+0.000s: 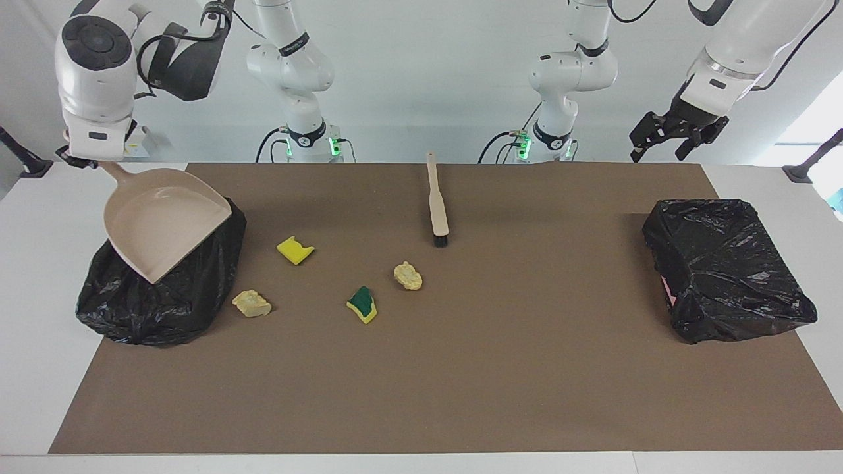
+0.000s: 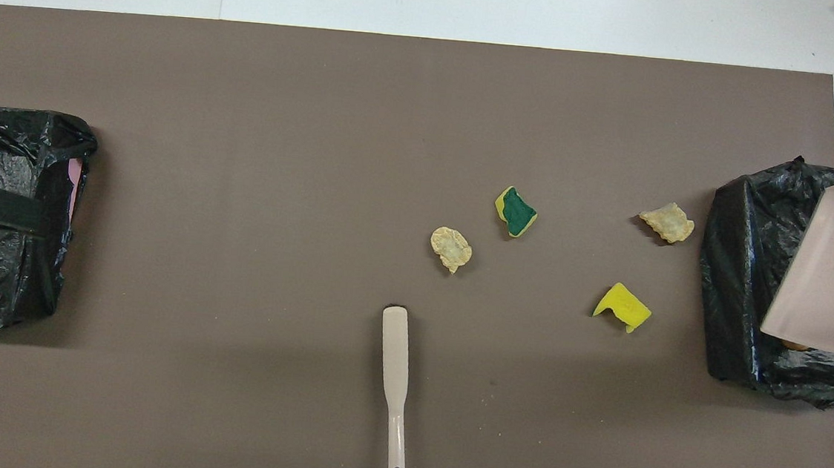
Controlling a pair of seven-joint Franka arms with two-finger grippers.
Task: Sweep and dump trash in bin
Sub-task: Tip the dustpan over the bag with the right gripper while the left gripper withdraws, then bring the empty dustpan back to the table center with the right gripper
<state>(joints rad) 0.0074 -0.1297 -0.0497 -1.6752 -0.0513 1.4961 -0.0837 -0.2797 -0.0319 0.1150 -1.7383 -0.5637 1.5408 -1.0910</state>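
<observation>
Foam chunks on mat: four (image 1: pixel 295 250) | bins: two (image 1: pixel 728 270) | left jaws (image 1: pixel 665 135) wide | right jaws holding dustpan (image 1: pixel 164 220)

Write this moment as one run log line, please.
right hand: shut on beige plastic dustpan, over black bin bag | left hand: open, raised | loose sponge chunks: four

Setting: a white table (image 1: pixel 26 368) is covered by a brown rectangular mat (image 1: pixel 421 395) | Backdrop: a plain white wall (image 1: pixel 421 66) is brightly lit
</observation>
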